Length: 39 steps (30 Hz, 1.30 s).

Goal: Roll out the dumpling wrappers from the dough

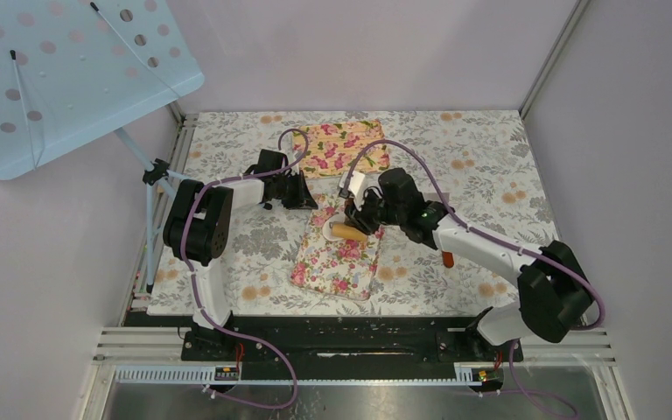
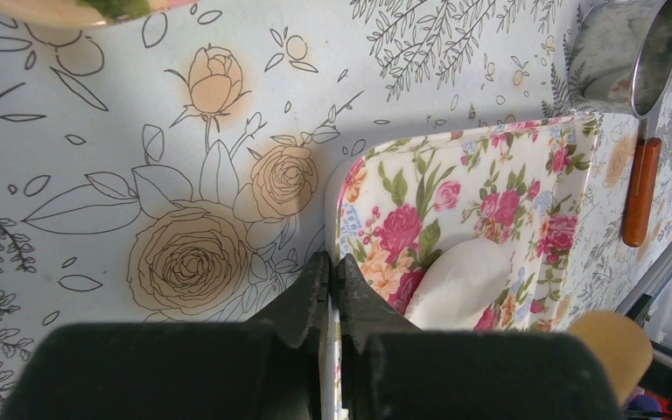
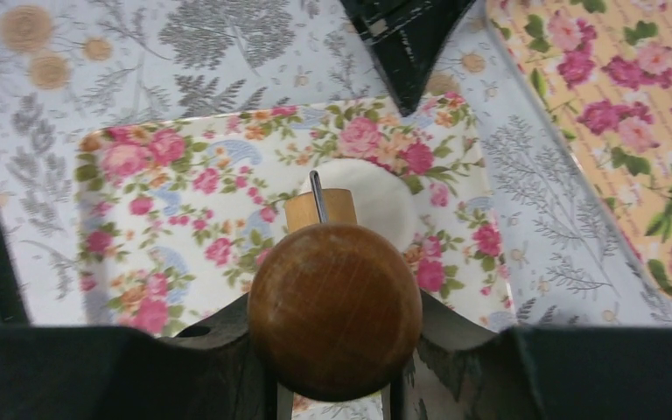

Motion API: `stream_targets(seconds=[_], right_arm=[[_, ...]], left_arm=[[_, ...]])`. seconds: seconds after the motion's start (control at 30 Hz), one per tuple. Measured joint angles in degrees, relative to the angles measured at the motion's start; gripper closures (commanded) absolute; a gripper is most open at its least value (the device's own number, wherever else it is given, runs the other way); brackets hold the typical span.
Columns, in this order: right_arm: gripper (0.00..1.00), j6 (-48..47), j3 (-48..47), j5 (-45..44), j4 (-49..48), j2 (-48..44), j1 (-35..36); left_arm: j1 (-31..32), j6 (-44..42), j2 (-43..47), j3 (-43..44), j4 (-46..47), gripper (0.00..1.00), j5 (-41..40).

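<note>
1 white dough (image 3: 376, 197), flattened, smooth, round-edged

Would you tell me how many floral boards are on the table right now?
2. The white floral board lies in the middle, with the dough on it; the yellow floral board lies farther back. None seems hidden.

Two floral boards are in view: one white rose-patterned board (image 1: 337, 262) and one yellow board (image 1: 341, 149). There is one piece of dough (image 3: 376, 197), one wooden roller (image 3: 334, 306), one shiny metal ring (image 2: 626, 52) and one orange handle (image 2: 639, 188), which may belong to that ring or be a separate tool. There are two arms, the left arm (image 1: 201, 223) and the right arm (image 1: 481, 245).
</note>
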<state>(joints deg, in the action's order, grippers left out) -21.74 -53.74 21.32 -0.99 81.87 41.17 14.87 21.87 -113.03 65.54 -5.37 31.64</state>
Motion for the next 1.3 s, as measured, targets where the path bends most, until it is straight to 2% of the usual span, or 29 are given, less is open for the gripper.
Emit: stream_targets(seconds=[0.23, 0.57, 1.03, 1.3], right_arm=[[1.0, -2.4, 0.0, -4.3, -6.1, 7.6, -0.2], [1.0, -1.0, 0.0, -4.1, -9.6, 8.9, -0.5], [1.0, 11.3, 0.2, 2.4, -10.4, 10.7, -4.9], [1.0, 13.5, 2.6, 5.9, -13.1, 10.4, -5.4]], left_arm=[[0.0, 0.0, 0.0, 0.0, 0.0, 1.0, 0.0], [-0.2, 0.0, -0.1, 0.1, 0.0, 1.0, 0.0], [-0.2, 0.0, -0.1, 0.1, 0.0, 1.0, 0.1], [-0.2, 0.0, -0.1, 0.1, 0.0, 1.0, 0.1]])
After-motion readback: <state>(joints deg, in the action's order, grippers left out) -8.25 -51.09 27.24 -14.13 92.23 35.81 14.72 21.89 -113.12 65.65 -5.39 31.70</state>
